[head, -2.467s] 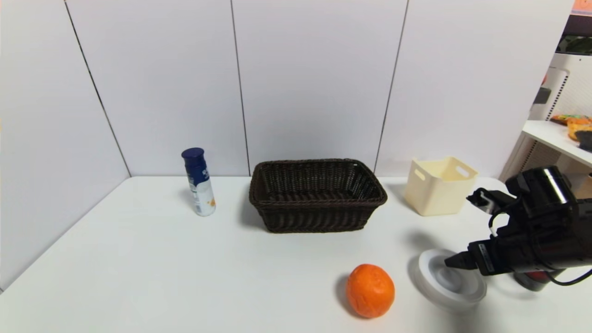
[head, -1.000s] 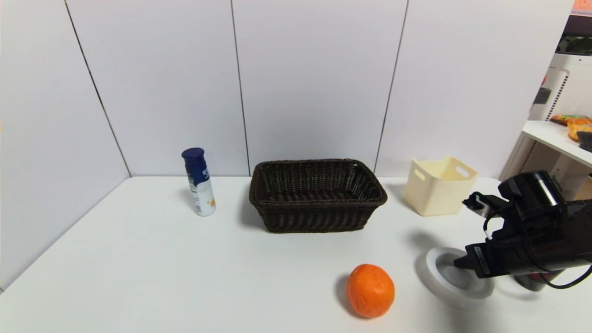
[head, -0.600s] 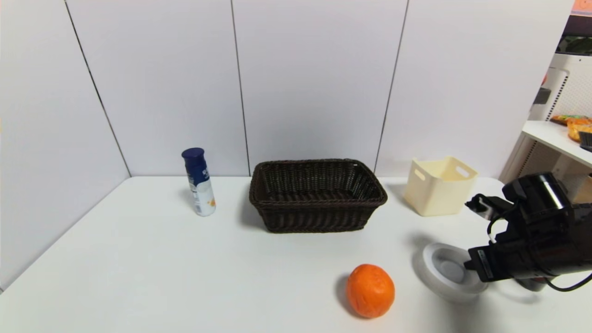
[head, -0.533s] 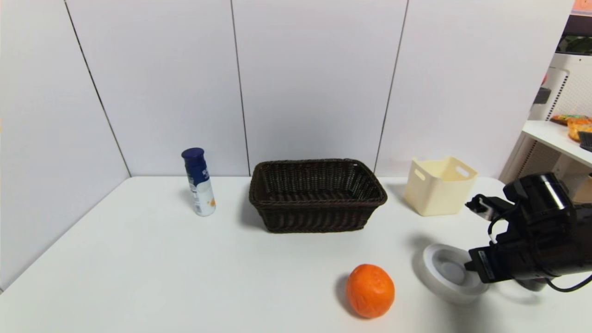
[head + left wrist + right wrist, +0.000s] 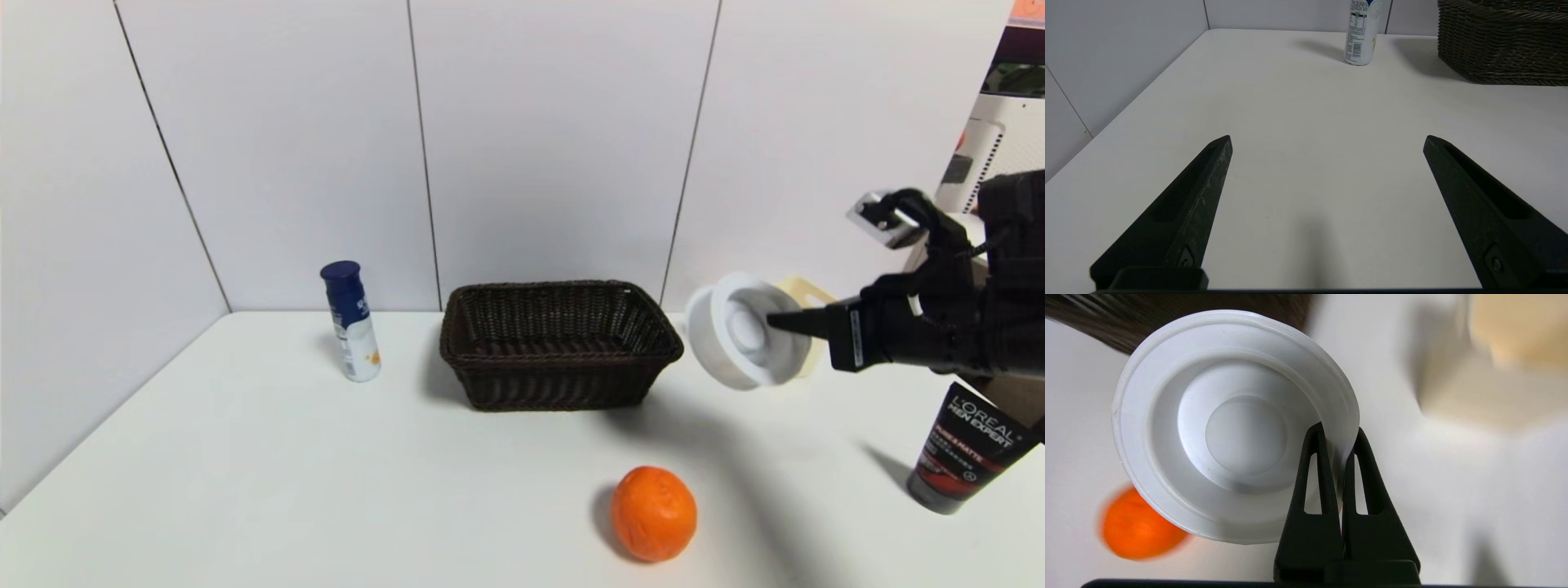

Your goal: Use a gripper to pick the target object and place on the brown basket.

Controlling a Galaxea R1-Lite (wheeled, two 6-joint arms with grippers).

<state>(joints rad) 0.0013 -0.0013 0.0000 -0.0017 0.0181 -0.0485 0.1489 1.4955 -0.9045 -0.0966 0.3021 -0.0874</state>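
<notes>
My right gripper [image 5: 780, 322] is shut on the rim of the white round lid-like disc [image 5: 735, 331] and holds it tilted in the air, just right of the brown wicker basket [image 5: 559, 343]. In the right wrist view the two fingers pinch the disc's [image 5: 1229, 428] rim, gripper [image 5: 1337, 435]. The basket stands at the back middle of the white table. My left gripper [image 5: 1327, 139] is open and empty low over the table's left part; it does not show in the head view.
An orange [image 5: 653, 513] lies at the front of the table. A cream plastic bin [image 5: 804, 298] stands behind the held disc. A blue and white bottle [image 5: 351, 322] stands left of the basket. A black tube [image 5: 963, 449] stands at the right edge.
My right gripper has lifted the disc off the table and carried it up and back toward the basket. The black tube behind it is now uncovered.
</notes>
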